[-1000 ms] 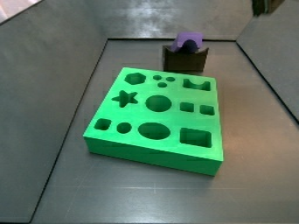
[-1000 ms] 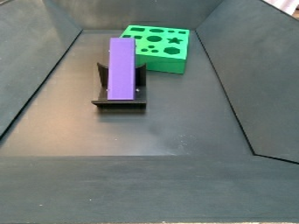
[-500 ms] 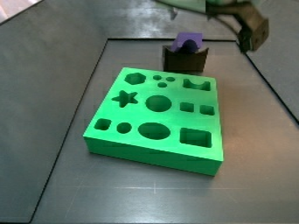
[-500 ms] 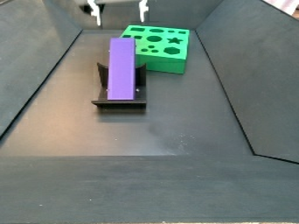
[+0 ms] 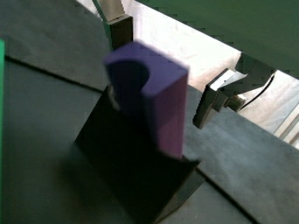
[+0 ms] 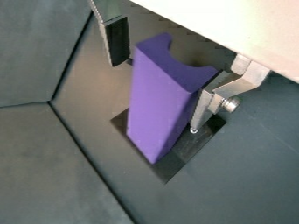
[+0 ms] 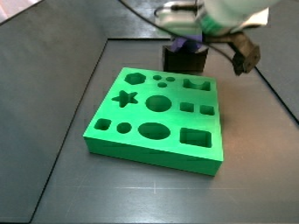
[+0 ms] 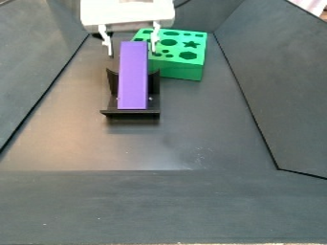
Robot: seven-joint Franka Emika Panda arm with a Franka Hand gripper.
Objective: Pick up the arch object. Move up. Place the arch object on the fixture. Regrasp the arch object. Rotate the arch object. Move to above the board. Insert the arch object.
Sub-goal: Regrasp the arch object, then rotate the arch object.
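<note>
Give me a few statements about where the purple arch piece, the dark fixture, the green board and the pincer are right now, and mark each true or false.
1. The arch object rests on the fixture. True.
2. The pincer is shut on the arch object. False: its fingers stand open either side of it.
3. The arch object sits in a hole of the board. False: it is off the board.
4. The board lies flat on the floor. True.
</note>
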